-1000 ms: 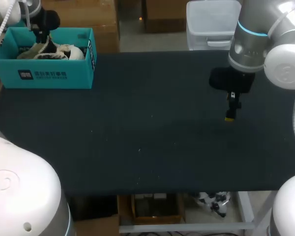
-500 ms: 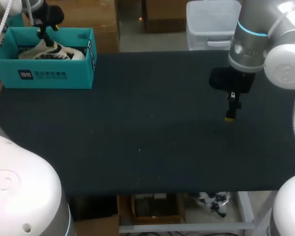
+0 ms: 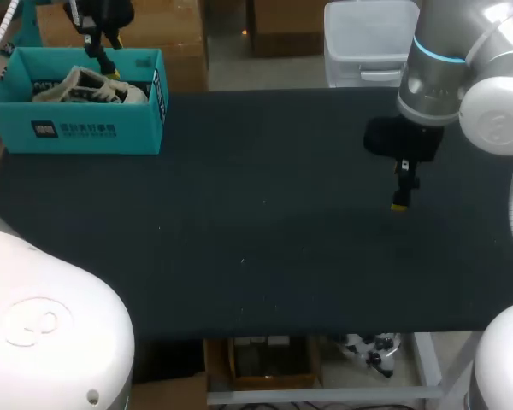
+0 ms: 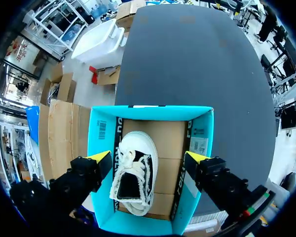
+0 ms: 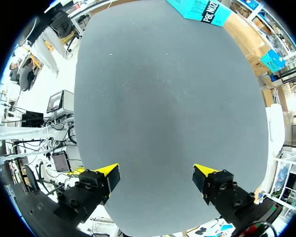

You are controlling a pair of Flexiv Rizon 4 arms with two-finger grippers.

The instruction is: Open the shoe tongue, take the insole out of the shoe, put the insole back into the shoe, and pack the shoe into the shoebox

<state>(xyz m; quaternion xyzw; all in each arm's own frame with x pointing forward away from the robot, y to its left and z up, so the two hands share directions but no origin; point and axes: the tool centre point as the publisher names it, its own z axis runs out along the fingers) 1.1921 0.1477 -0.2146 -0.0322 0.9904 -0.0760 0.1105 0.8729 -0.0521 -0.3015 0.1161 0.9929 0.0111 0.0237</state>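
- Fingers [image 4: 99, 159] of the left gripper [image 4: 149, 159] are spread wide and grasp nothing; the gripper hangs above the open top of the teal shoebox [image 4: 101, 129].
- In the head view, the shoebox sits at the far left corner of the dark table [image 3: 265, 222].
- Inside the box, the white shoe [image 4: 134, 173] with dark trim lies flat on the cardboard floor. It is under the left gripper, closer to one long wall, and touches neither finger.
- Whether the insole is in the shoe cannot be told.
- The right gripper [image 3: 400, 202] hangs over the right half of the table, well apart from the shoebox. Its yellow-tipped fingers are released and wide apart, with only bare tabletop between them.
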